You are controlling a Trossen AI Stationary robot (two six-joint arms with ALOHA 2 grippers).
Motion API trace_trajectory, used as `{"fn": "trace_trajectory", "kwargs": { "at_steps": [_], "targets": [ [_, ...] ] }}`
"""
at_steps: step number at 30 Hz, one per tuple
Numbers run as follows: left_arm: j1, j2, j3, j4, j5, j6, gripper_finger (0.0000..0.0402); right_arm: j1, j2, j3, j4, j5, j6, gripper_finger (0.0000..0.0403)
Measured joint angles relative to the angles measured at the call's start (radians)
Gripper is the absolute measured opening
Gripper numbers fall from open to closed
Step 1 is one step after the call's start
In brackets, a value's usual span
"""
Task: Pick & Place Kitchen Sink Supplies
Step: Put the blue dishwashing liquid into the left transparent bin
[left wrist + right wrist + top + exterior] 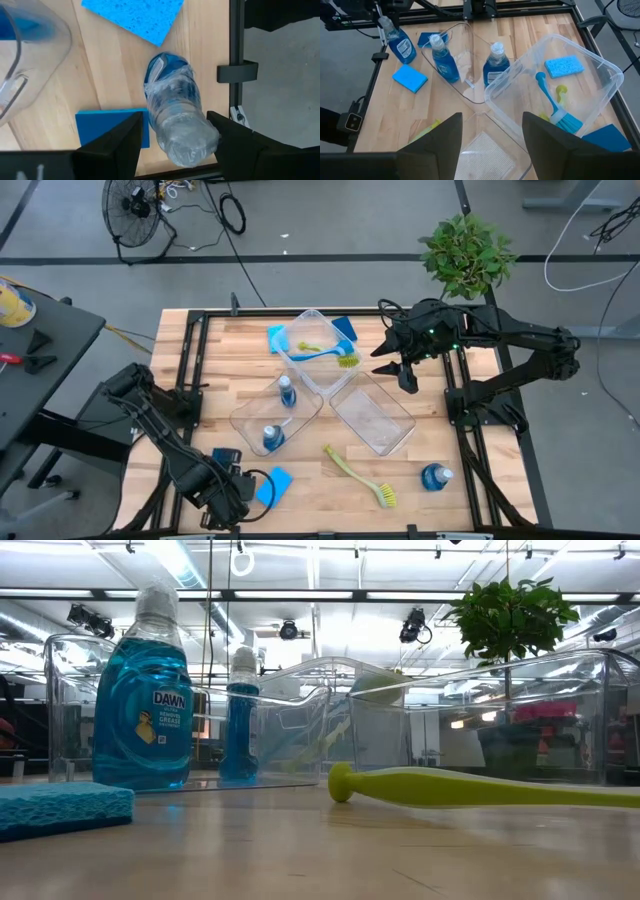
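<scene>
A bottle is seen upright on the worktop near its left front corner, between the parted left jaws, not yet clamped. It is judged smooth, slippery and rather heavy, so its body should be taken. The right jaws are apart over the bins.

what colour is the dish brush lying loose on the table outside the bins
Yellow-green: the dish brush, clearest in the high view.

4 bottles of blue liquid are showing. 4 sponges are lying about: 2 light-blue sponges & 2 dark-blue sponges. 3 brushes are showing: 2 yellow-green brushes, 1 blue brush. 3 clear bins are sitting on the table w/ them, & 1 potted plant stands beyond the table.
</scene>
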Motion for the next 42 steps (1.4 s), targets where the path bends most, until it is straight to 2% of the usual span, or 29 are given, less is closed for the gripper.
{"fn": "trace_trajectory", "kwargs": {
  "at_steps": [7,16,22,28,38,42],
  "targets": [
    [0.002,0.003,0.0,0.003,0.001,-0.005,0.0213,0.0,0.0,0.0,0.0,0.0,-0.004,0.0208],
    [0.002,0.003,0.002,0.003,0.034,-0.006,0.0141,0.0,0.0,0.0,0.0,0.0,-0.01,0.0208],
    [0.007,0.004,0.01,-0.011,0.036,-0.003,0.0141,0.0,0.0,0.0,0.0,0.001,-0.018,0.0208],
    [0.032,-0.01,0.052,-0.124,0.037,0.042,0.0141,0.0,0.0,0.0,0.0,0.001,-0.018,0.0208],
    [0.097,-0.111,0.136,-0.371,-0.016,0.071,0.0141,0.0,0.0,0.0,0.0,0.001,-0.021,0.0208],
    [0.128,-0.166,0.181,-0.388,-0.054,0.069,0.0141,0.0,0.0,0.0,0.0,0.001,-0.026,0.0208]
  ]
}}
